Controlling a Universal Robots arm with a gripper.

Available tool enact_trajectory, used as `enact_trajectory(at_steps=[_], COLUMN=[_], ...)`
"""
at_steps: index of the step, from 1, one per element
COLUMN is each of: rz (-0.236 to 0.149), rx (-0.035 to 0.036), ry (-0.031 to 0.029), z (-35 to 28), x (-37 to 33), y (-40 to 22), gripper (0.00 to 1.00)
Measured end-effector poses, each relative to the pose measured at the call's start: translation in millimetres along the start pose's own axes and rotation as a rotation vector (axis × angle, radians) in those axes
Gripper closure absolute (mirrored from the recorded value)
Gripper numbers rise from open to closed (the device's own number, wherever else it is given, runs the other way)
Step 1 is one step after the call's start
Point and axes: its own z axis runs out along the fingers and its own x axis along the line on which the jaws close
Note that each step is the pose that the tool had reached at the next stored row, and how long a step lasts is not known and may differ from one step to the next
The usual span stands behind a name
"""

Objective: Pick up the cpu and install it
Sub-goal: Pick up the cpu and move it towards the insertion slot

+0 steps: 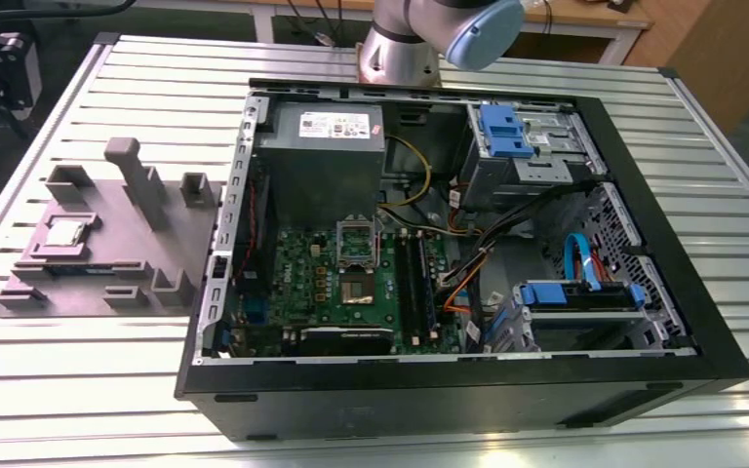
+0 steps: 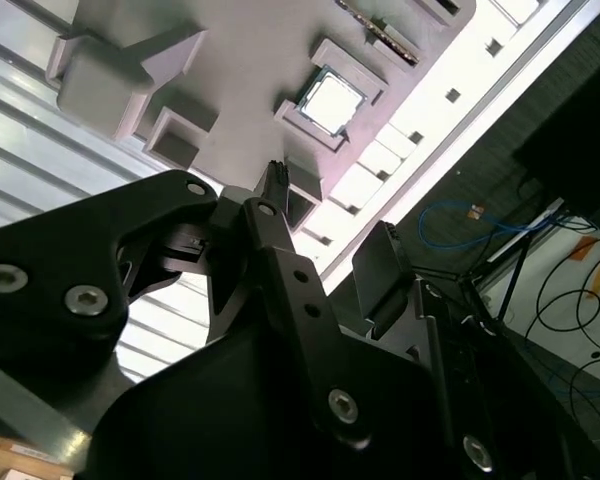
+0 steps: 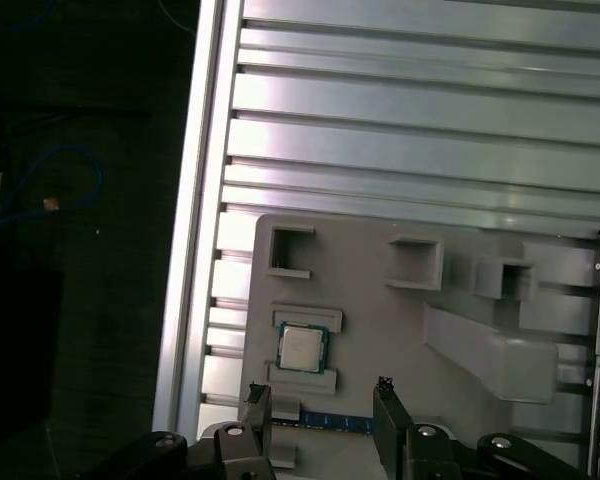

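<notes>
Over the tray (image 3: pixel 380 320), hovering with the tool (image 3: pixel 320 400) partly open and empty, just short of the cpu (image 3: pixel 302 347); picking and installing both waiting.

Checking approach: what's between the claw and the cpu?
In the first wrist view, the grey holder's raised lip and the blue RAM stick lie between claw and cpu.

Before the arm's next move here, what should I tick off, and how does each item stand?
1. The cpu seated in the grey fixture: ok.
2. The gripper open, nothing held: ok.
3. Fingertips around the cpu: not ok, they are apart from it.
4. Side of the computer case open: ok.
5. The motherboard socket free for the chip: ok.
</notes>
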Motion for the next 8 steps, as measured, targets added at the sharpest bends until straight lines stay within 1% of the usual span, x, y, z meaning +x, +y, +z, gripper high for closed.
enact_trajectory(at_steps=[8], rz=[-0.047], rx=[0.0009], ry=[0.0054], z=[7.6], x=[0.0], y=[-2.6], gripper=[0.47])
